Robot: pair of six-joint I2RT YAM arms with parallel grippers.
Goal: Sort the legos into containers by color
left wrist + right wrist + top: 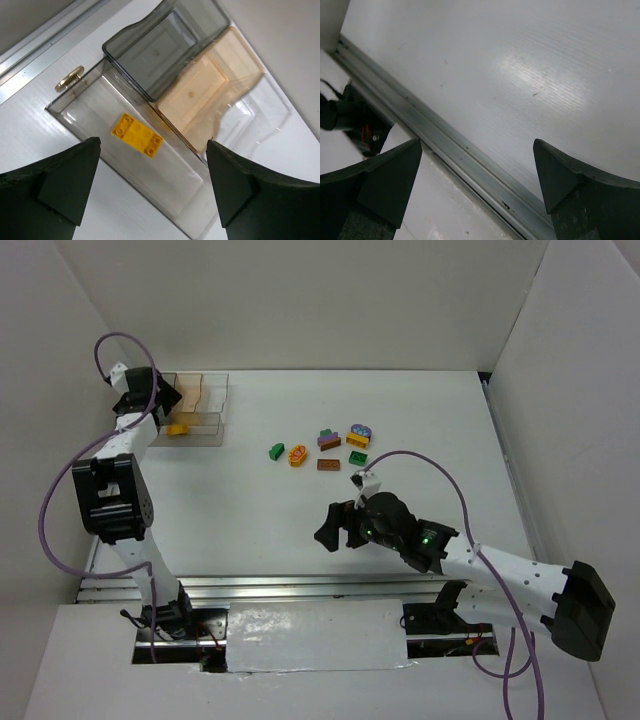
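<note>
At the far left of the table (420, 410), the left gripper (152, 142) hangs over the clear tray (180, 192), jaws spread wide and holding nothing. A yellow brick (136, 135) lies flat in the long near compartment right below, seemingly the cell chosen for yellow. Other legos (329, 440) sit loose mid-table, well apart from the tray. Near them, the right gripper (477, 150) hovers spread and empty over bare table.
</note>
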